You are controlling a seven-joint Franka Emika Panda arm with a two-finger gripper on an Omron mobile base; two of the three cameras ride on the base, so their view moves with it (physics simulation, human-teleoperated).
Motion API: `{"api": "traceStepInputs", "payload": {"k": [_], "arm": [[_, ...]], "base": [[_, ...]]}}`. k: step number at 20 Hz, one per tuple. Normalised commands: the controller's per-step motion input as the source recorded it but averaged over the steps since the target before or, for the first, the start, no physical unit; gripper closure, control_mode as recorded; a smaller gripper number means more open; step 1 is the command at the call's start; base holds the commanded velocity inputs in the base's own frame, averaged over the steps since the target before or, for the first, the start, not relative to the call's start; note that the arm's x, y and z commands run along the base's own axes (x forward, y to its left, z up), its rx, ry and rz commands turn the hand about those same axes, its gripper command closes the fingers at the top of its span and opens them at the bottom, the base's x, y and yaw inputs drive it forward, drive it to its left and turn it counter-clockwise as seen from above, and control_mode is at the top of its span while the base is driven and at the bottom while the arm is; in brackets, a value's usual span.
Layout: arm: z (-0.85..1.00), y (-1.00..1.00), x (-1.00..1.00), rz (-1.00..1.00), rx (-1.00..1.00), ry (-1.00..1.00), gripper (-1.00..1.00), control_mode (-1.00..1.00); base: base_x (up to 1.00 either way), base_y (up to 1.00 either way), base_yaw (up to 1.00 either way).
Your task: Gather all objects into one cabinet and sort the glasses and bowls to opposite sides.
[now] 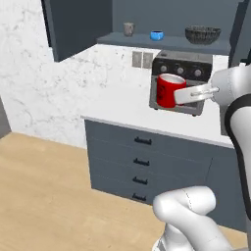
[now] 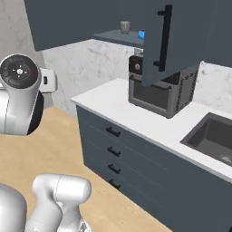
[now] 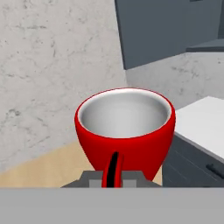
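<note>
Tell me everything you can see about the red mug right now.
The red mug is glossy red outside and pale grey-white inside, and looks empty. It has a round open rim and a red handle with a dark stripe. It is upright, held in the air by its handle in the shut pincer, off the counter, in front of the toaster oven as the left base view shows it.
</note>
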Motion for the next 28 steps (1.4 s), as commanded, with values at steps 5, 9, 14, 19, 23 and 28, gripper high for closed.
{"api": "traceStepInputs", "payload": {"k": [5, 9, 14, 19, 23, 28], "arm": [[0.0, 0.0, 0.0, 0.0, 0.0, 0.0, 1.0, 1.0], [0.0, 0.0, 0.0, 0.0, 0.0, 0.0, 1.0, 1.0], [0.0, 0.0, 0.0, 0.0, 0.0, 0.0, 1.0, 1.0], [0.0, 0.0, 0.0, 0.0, 0.0, 0.0, 1.0, 1.0], [0.0, 0.0, 0.0, 0.0, 0.0, 0.0, 1.0, 1.0], [0.0, 0.0, 0.0, 0.0, 0.0, 0.0, 1.0, 1.0]], "base": [[1.0, 0.35, -0.61], [0.99, 0.2, -0.59], [0.36, 0.33, 0.05], [0.54, 0.09, -0.23], [0.29, 0.23, -0.21], [0.34, 0.22, -0.13]]}}
